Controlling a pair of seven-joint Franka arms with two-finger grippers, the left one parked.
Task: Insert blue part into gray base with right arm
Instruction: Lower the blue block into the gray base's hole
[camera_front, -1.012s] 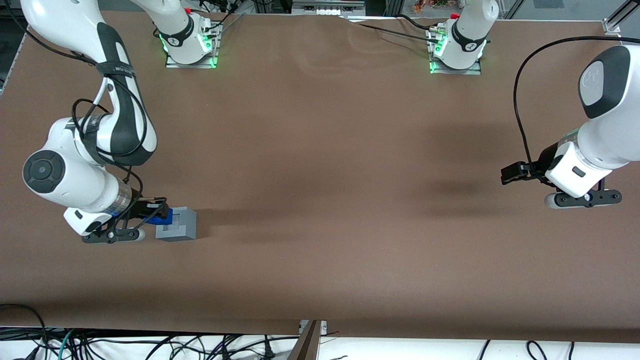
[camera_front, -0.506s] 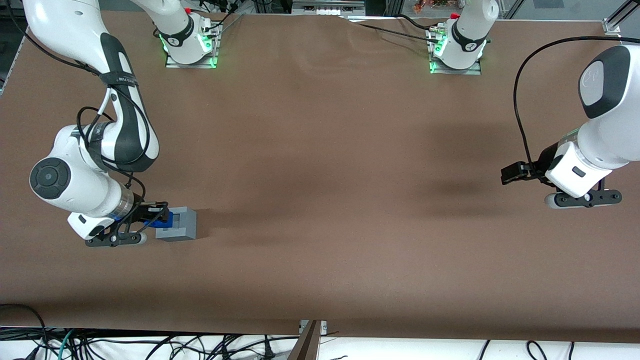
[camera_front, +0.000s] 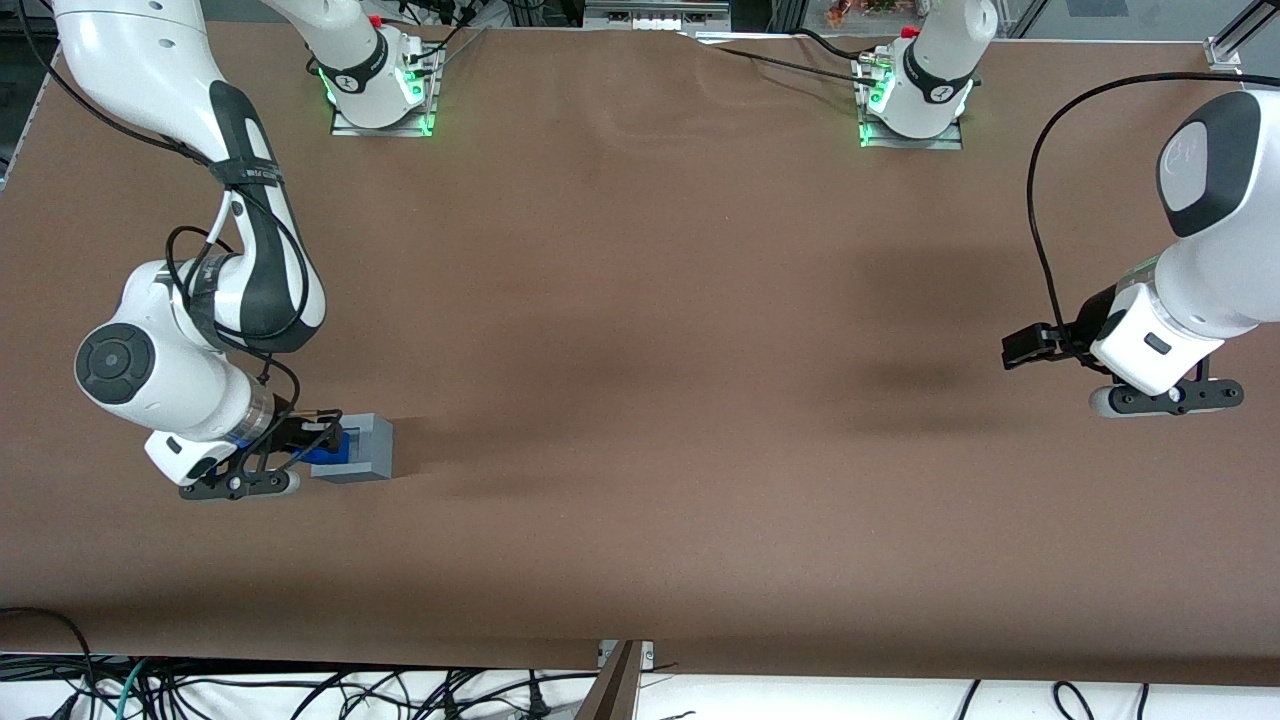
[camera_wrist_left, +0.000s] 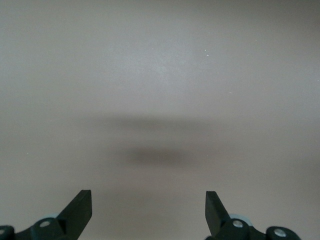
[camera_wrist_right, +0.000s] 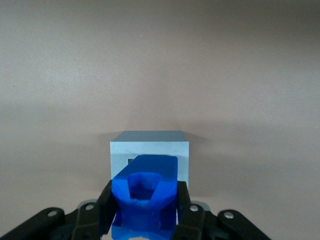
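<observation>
Pincer (camera_wrist_right: 144, 210) clamped on blue part (camera_wrist_right: 145, 192), poised just above gray base (camera_front: 362, 448) at the working arm's end of the worktop (camera_front: 640, 350). Likely best squared over the recess, then lowered straight and slowly before release.

Gripper (camera_front: 312, 437) positioned low at gray base (camera_front: 362, 448), fingers clamped on blue part (camera_wrist_right: 145, 197) held over base top. Base recess largely covered by blue part; passage from above blocked there. Brown table (camera_front: 640, 400) open around base toward parked arm's end and nearer front camera. No other obstacles seen beside base.
</observation>
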